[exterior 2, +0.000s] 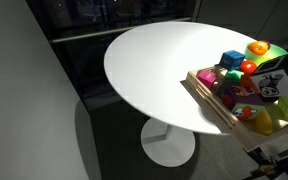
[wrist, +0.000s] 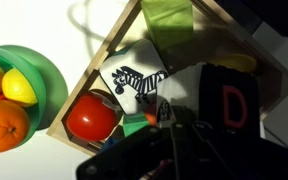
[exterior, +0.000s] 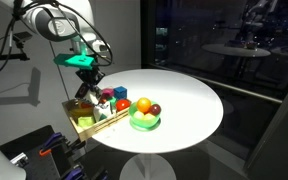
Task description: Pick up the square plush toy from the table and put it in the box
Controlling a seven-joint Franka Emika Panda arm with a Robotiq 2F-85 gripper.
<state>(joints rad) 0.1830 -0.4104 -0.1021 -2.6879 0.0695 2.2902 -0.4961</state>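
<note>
Bowl: the green bowl (wrist: 39,75) sits outside the box (wrist: 94,65) wall.
Plush: the square plush toy (wrist: 139,80) lies in the box, zebra face towards you, corners askew, no long axis.
Room: tight, with a red toy (wrist: 92,118) touching it.
Writing: "D" on the black block (wrist: 232,105).
Gripper: your gripper (exterior: 87,80) hangs above the box; spread or pressed together, you cannot tell.

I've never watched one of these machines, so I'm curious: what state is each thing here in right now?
square plush toy: lying in the box, zebra face up.
box: open-topped, holding several toys.
green bowl: upright, holding fruit.
tool: poised over the box; open or shut unclear.
</note>
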